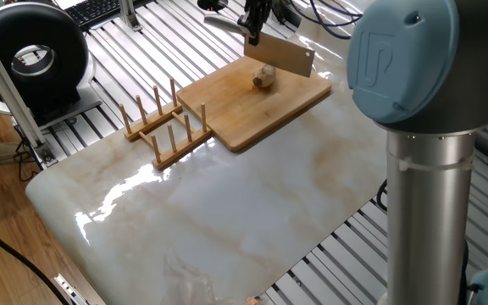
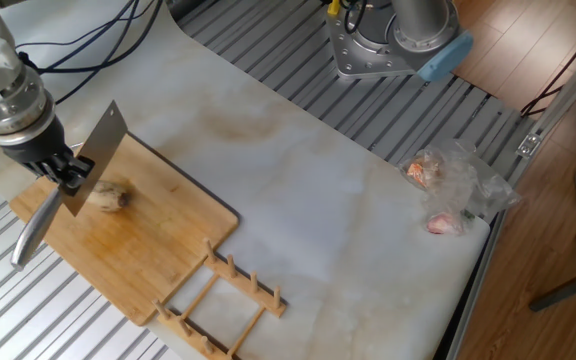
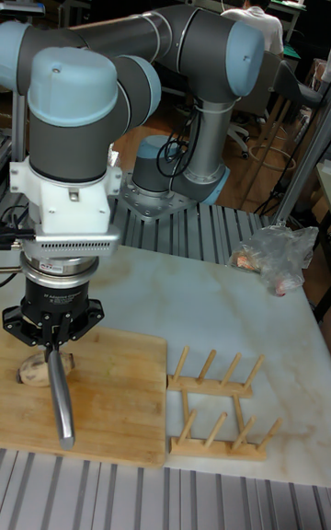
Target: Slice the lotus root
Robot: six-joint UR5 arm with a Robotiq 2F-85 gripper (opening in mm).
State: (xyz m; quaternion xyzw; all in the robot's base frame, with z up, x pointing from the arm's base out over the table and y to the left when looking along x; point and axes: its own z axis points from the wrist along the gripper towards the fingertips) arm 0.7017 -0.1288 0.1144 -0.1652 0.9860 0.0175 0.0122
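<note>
1. Pale marble covers the surface (image 2: pixel 348 220), which sits on a frame of ribbed metal slats; behind it, in the tall fixed view, a person sits at a green-lit bench.
2. At one end of the surface lies a bamboo board (image 2: pixel 138 255), and just beside it stands a wooden peg rack (image 2: pixel 223 300).
3. On the board rests the lotus root (image 2: pixel 109 197), a small tan chunk, near the board's far edge in one fixed view (image 1: pixel 264 77).
4. Above it hangs the claw (image 2: pixel 71 172), closed around the handle end of a cleaver (image 2: pixel 96 158).
5. The cleaver's broad blade is tilted, its lower edge just beside the lotus root; whether the two touch cannot be told.
6. The steel handle (image 3: pixel 61 398) points out over the board's near edge in the tall fixed view.
7. Well apart, at the surface's other end, lies a crumpled clear plastic bag (image 2: pixel 453 185) with pinkish contents.
</note>
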